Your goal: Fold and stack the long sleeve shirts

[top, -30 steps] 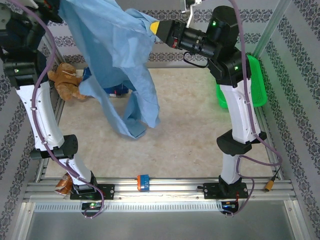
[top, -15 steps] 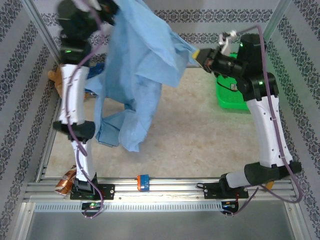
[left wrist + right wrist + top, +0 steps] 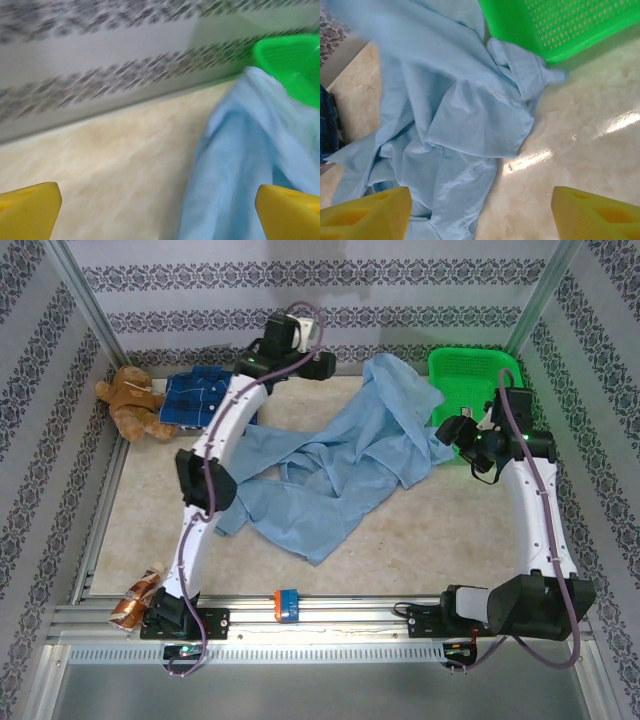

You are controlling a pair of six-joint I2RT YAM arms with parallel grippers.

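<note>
Shirts: the light blue shirt [image 3: 340, 465] lies crumpled mid-table against the basket [image 3: 475, 365], the plaid shirt [image 3: 205, 395] far left by the teddy bear [image 3: 130, 400]. My left gripper [image 3: 159, 210] and right gripper [image 3: 480, 215] gape empty, probably to grasp corners.

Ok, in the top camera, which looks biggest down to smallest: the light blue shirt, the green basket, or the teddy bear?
1. light blue shirt, spread out and clearly largest
2. green basket, partly covered
3. teddy bear, smallest
</note>
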